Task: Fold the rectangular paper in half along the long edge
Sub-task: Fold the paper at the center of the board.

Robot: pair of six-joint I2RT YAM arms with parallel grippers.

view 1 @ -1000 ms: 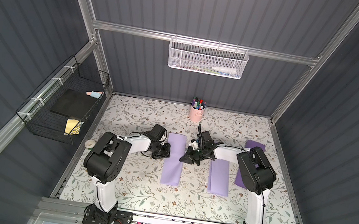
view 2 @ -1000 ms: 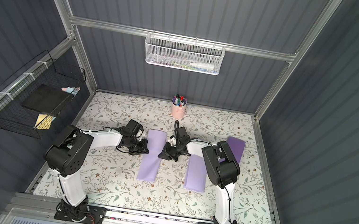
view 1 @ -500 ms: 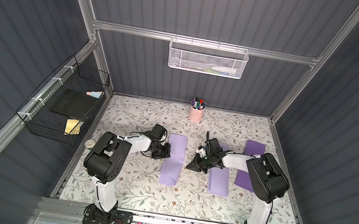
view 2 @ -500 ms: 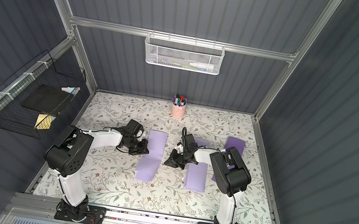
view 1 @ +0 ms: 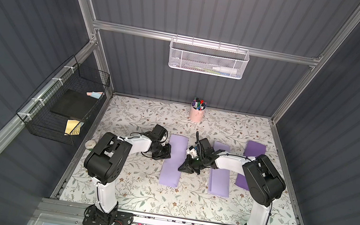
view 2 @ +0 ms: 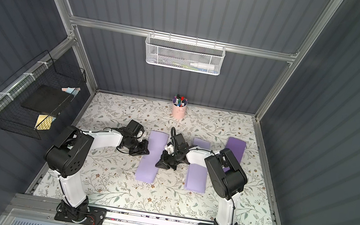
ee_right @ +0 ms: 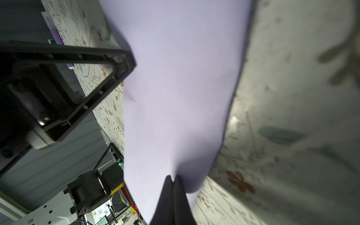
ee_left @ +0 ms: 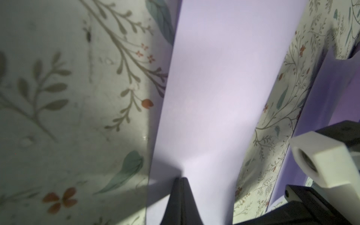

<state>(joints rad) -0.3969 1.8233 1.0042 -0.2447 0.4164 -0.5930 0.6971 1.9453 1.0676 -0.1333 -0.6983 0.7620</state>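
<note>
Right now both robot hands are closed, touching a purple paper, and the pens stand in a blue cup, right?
No: the cup is pink, not blue, as both top views show. The left gripper and right gripper are shut, tips on the purple paper.

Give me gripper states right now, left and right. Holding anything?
Left gripper: shut, tips on the purple paper, nothing between the jaws.
Right gripper: shut, tips on the same paper, nothing gripped.

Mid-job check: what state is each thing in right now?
worked paper: narrow strip, lying flat
left gripper: jaws shut, tip on worked paper
right gripper: jaws shut, tip on worked paper
second paper: narrow strip, lying flat
pen cup: upright, holding markers
</note>
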